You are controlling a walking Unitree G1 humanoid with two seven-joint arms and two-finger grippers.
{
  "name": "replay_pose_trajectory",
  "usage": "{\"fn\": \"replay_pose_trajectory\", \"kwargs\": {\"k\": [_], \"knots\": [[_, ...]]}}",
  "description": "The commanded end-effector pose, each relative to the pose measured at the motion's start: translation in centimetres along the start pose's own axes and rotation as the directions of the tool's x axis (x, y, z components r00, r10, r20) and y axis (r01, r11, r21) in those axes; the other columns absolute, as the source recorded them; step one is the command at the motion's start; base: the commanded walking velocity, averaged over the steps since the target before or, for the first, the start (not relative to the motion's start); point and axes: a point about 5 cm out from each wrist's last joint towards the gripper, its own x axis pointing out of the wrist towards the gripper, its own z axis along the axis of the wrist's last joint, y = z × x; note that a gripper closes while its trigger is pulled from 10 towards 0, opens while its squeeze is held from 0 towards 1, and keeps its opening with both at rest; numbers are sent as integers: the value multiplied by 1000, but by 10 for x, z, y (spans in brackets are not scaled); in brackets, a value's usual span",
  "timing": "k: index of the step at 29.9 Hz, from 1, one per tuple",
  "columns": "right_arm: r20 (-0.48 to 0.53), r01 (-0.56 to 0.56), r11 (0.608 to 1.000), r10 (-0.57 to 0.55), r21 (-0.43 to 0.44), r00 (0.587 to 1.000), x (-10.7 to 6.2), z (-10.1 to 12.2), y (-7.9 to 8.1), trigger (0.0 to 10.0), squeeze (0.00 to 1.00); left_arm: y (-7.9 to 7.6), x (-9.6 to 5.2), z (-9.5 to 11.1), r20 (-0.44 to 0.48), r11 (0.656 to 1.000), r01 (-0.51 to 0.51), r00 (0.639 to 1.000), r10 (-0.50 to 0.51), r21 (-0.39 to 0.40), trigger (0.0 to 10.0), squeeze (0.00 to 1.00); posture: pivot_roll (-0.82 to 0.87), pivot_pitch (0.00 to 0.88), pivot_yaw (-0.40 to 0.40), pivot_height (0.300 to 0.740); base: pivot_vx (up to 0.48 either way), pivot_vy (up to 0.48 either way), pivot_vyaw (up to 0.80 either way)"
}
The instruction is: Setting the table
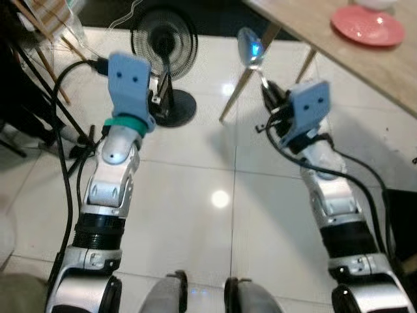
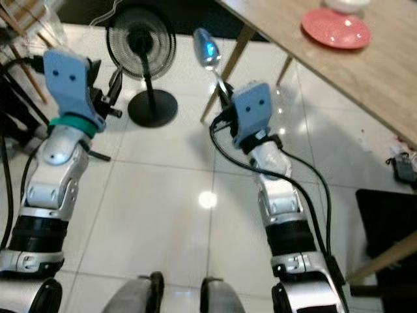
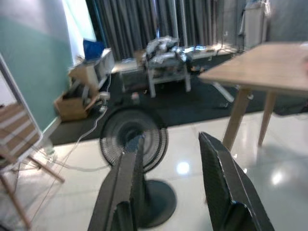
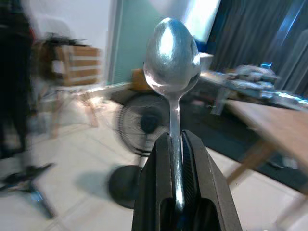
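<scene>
Right claw [image 4: 175, 159] pinches spoon [image 4: 172, 57] by handle, bowl upright beyond fingertips. Left claw [image 3: 173, 183] spread, empty, aimed at fan [image 1: 163, 44]. Counter [image 1: 313, 26] with red plate [image 1: 367, 25] ahead, right of right claw. Risk: thin handle slipping or twisting in pinch during walk; spoon clipping counter edge.

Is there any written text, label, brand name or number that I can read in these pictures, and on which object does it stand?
No readable text in any view.
Spoon held by the right tool: no marking visible.
Blue wrist covers: plain, two small holes, no letters.
Fan, pink plate, table: no label visible.
Cardboard box by the wall: too blurred to tell whether it carries print.
</scene>
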Motion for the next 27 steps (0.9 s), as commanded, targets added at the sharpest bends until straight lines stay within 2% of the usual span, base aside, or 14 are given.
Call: {"fn": "replay_pose_trajectory", "kwargs": {"k": [1,20,27], "knots": [[0,12,1000,-12,4,1000,-3,-1,-3,10000,0,-3,-2,-4,-13,1000,5,1000,-5,-11,10000,0,12,130,79,740,416,0,0],[3,56,997,-56,49,998,-2,-1,-6,10000,0,-5,-1,-2,-9,1000,19,1000,-19,-20,10000,0,13,138,85,740,426,0,0],[-7,78,995,-78,61,997,-3,-2,-10,10000,0,-6,-1,-2,-11,999,26,1000,-26,-24,10000,0,13,145,85,740,427,0,-630]]}}
